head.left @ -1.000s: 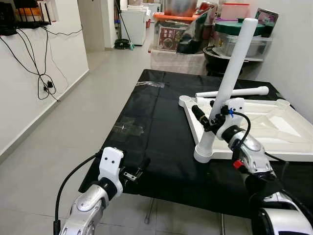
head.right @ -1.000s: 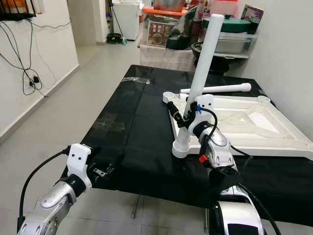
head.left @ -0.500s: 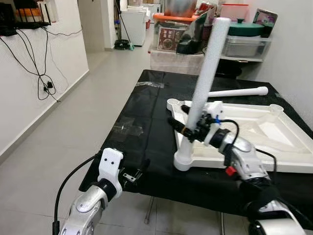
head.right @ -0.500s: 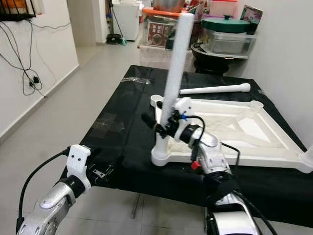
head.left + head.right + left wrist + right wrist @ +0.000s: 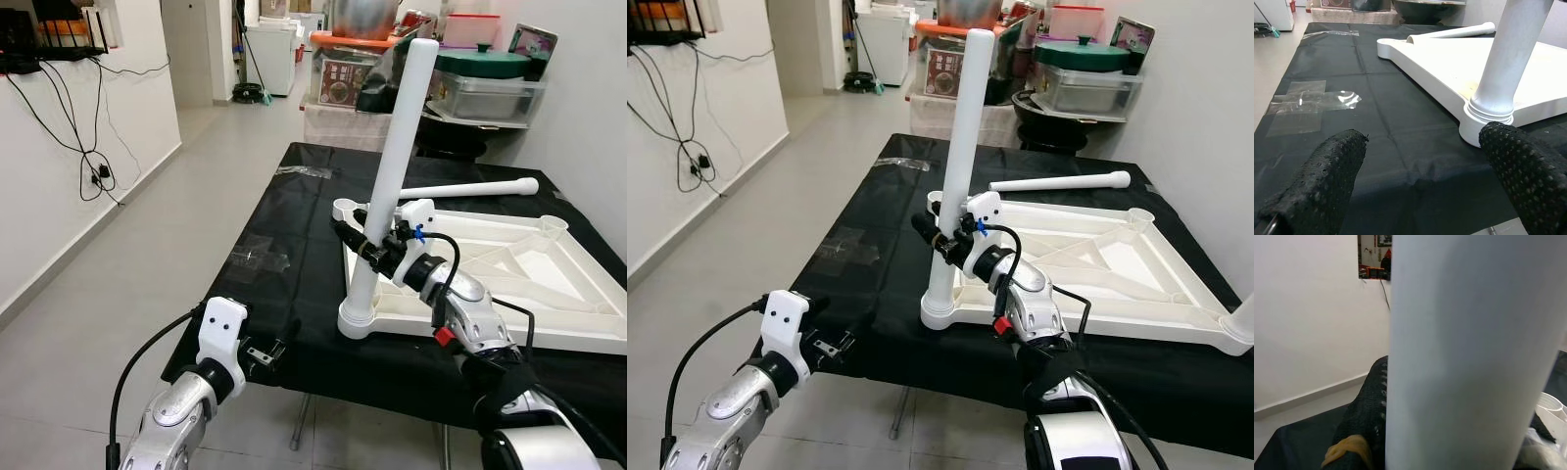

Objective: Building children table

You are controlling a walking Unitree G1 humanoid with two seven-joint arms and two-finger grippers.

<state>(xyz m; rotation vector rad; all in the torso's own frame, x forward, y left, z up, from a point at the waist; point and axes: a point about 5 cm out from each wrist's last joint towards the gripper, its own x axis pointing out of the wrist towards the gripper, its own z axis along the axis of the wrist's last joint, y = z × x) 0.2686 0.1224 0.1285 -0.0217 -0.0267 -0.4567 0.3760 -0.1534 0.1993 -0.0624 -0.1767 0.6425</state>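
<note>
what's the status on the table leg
Right tool shut on upright leg in tabletop corner socket. Left tool open, idle. Spare leg behind.

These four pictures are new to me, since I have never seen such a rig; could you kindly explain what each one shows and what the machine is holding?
It is a robot with two silver arms, each ending in a two-fingered black claw. The two wide pictures come from a pair of cameras on its head, looking down at a table with a black cover. On it lies an upturned white children's table top. One white leg stands in its near corner socket, leaning slightly, and a spare leg lies at the far edge.

The right claw is closed around the standing leg, low on the shaft. Its wrist camera sees that leg from very close.

The left claw waits open at the table's near edge; its wrist camera looks between its two fingers at the leg's base.
</note>
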